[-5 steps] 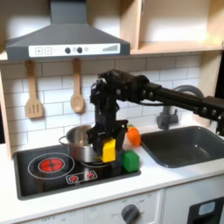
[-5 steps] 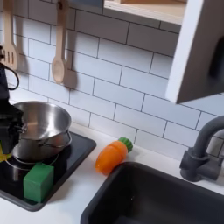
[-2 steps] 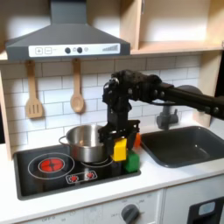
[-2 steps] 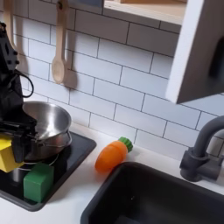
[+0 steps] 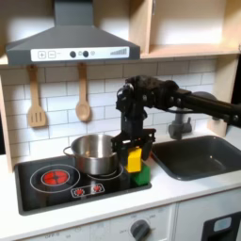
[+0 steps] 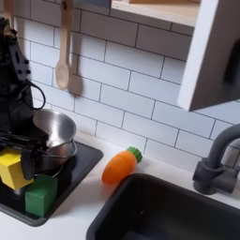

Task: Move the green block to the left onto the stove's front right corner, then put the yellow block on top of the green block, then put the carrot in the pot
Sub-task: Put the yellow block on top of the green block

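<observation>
My gripper (image 5: 134, 153) is shut on the yellow block (image 5: 135, 160), holding it low over the stove's (image 5: 42, 191) front corner at the first exterior view's right. The green block (image 5: 142, 175) rests on that corner. In the second exterior view the yellow block (image 6: 11, 170) hangs just above and left of the green block (image 6: 40, 195), with the gripper (image 6: 12, 159) reaching down over it. The shiny pot (image 5: 91, 153) stands on the stove behind them. The orange carrot (image 6: 120, 166) lies on the white counter between the stove (image 6: 82, 163) and the sink. The pot (image 6: 52, 132) looks empty.
A dark sink (image 5: 196, 156) with a grey faucet (image 5: 179, 122) fills the counter to the first exterior view's right. A wooden spatula (image 5: 36, 104) and spoon (image 5: 83, 98) hang on the tiled wall under the range hood (image 5: 71, 42).
The gripper has carried the yellow block rightward in both exterior views, from in front of the pot to just above the green block. Green block, carrot and pot have stayed put.
</observation>
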Action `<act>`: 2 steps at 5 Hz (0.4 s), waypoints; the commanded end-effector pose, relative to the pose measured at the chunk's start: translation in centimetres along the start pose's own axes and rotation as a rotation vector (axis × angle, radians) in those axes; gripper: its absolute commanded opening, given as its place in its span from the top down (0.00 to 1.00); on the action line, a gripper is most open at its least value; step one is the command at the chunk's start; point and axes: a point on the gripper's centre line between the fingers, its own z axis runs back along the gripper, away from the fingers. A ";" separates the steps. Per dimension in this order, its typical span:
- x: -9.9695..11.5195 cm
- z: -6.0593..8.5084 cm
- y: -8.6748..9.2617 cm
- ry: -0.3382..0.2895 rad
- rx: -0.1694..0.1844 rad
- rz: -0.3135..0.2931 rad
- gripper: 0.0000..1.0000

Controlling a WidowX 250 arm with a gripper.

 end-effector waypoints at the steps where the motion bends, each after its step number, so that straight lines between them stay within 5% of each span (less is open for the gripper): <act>1: 0.2 0.1 -1.0 -0.006 -0.006 -0.012 1.00; 2: 0.2 -0.2 -1.2 0.004 -0.004 -0.015 1.00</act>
